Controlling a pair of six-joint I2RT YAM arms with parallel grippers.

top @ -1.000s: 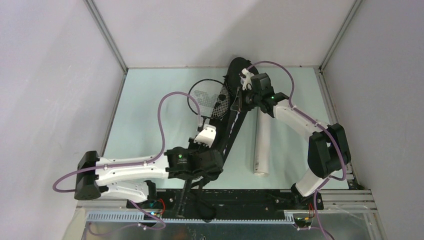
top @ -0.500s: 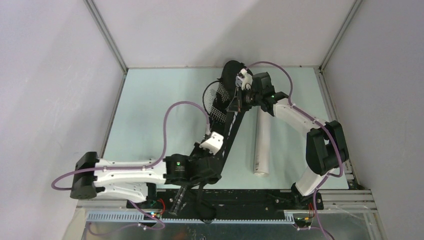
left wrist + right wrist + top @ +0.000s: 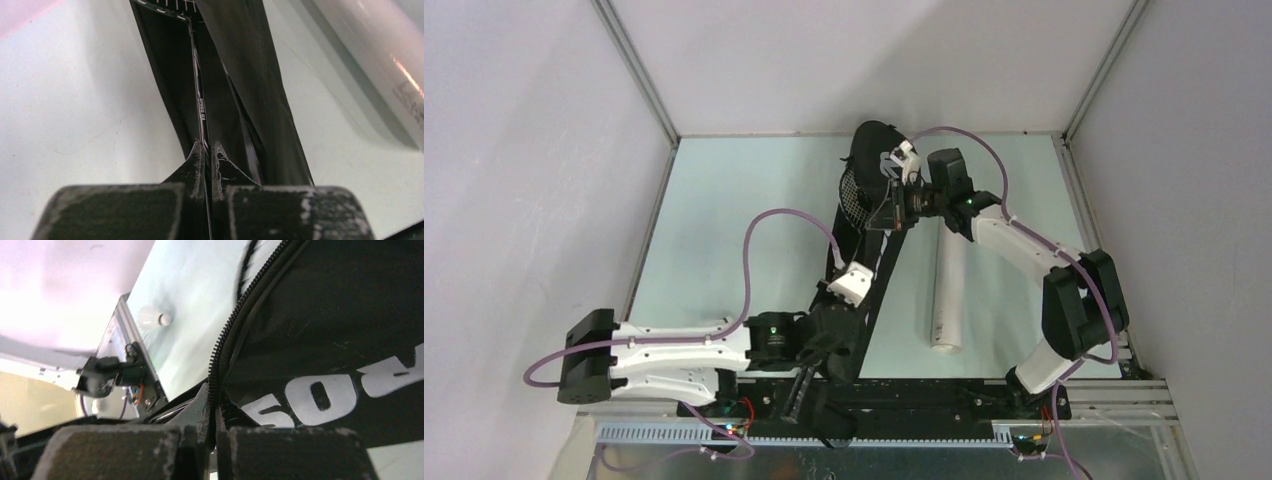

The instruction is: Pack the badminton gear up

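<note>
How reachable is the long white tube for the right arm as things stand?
Probably not yet: the right arm has its jaws shut on the racket bag at its zipper edge. The white tube lies uncovered beside that arm, so after letting go the way looks free.

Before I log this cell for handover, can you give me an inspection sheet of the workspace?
Surface: pale green table, faint scuffs.
Job's things: racket bag lying lengthwise, zip open; racket head partly inside it; white tube flat to its right, apart; one shuttlecock by the table's edge rail.
Clutter: nothing seen.
Grippers: left gripper shut on the racket shaft; right gripper shut on the racket bag's zipper edge.
Cables: purple cables loop above both arms, unsnagged.
Surroundings: white walls, aluminium frame.
</note>
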